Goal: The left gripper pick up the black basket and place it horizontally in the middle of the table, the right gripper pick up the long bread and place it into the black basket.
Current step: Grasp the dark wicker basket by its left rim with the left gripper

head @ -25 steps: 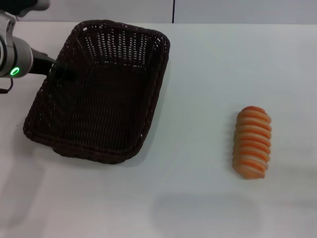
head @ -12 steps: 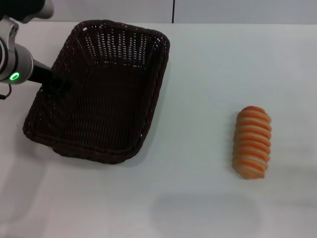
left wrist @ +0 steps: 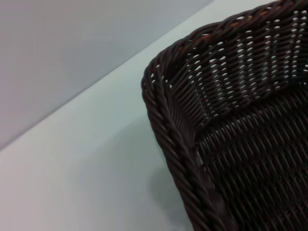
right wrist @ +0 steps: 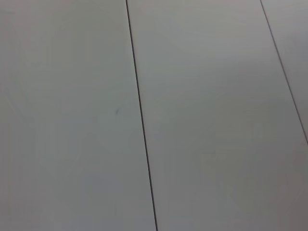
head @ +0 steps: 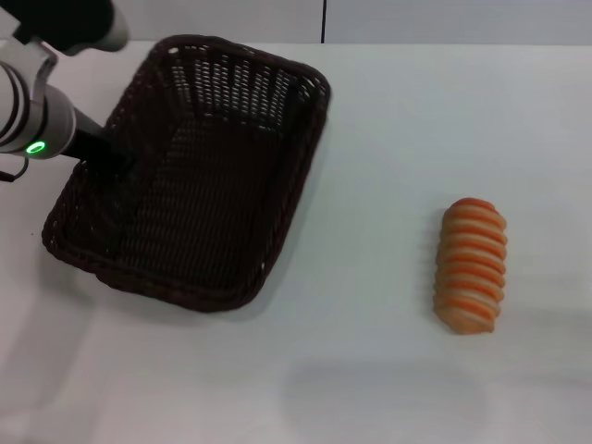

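The black basket (head: 208, 199) lies at the left of the white table (head: 388, 129), turned with its long side running away from me. My left gripper (head: 109, 157) reaches in from the left and is shut on the basket's left rim; its black fingers merge with the dark weave. The left wrist view shows one rounded corner of the basket (left wrist: 231, 125) over the table (left wrist: 96, 163). The long bread (head: 472, 266) lies at the right of the table, far from the basket. My right gripper is out of view.
The table's far edge meets a grey wall with a dark vertical seam (head: 325, 20). The right wrist view shows only grey panels with two thin seams (right wrist: 142, 125). Open tabletop lies between basket and bread.
My left gripper has moved a little down and to the right on the rim, and the basket has shifted and turned slightly with it, its far right corner moving right. The bread has not moved.
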Available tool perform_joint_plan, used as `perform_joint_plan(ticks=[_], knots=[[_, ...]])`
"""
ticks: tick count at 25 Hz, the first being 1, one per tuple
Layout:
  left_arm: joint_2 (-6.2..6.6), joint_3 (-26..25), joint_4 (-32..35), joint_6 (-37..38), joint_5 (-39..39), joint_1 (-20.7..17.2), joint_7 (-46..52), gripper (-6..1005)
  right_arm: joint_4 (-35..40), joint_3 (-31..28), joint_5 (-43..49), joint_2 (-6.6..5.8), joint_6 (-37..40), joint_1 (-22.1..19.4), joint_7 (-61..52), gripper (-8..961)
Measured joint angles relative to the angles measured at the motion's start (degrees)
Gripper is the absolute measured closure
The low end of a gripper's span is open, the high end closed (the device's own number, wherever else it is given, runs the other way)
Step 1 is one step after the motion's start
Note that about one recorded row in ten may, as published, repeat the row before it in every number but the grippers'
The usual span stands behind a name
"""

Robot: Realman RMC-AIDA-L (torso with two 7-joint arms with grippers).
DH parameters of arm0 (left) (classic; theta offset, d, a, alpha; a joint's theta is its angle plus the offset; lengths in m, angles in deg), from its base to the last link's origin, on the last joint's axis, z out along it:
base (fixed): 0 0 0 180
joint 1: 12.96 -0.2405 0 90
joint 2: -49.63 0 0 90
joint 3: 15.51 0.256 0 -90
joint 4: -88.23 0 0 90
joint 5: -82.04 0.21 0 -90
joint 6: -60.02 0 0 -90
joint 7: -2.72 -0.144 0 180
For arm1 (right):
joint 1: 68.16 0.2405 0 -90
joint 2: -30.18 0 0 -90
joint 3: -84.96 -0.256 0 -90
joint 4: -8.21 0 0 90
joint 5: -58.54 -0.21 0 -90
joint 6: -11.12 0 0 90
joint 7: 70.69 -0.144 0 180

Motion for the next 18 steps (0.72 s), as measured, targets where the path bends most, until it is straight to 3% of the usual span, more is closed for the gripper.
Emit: perform_joint_plan(ticks=[2,5,6,10,18], knots=[[-0.01,0.69,-2.29,-1.44,-1.41,0.19,-5.42,698,0.00,0.00,0.00,-0.04,0.10,0.00,-0.22,151],[-0.01,0.53,-2.86,-1.93,-2.24,0.35,-7.10,713,-0.06,0.00,0.02,-0.06,0.40,-0.05,-0.29,152],[0.08,-1.91,-3.34,-3.88,-7.68,1.49,-13.51,718,-0.10,0.00,0.04,-0.07,0.47,-0.07,-0.29,153],[0.09,-7.23,-2.49,-7.04,-14.22,4.38,-21.67,739,-0.26,0.00,0.07,-0.08,0.63,-0.09,-0.32,154],[0.29,-24.84,8.63,-20.89,-23.02,18.06,-40.45,781,-0.69,0.06,0.22,-0.08,0.86,0.03,-0.33,157]])
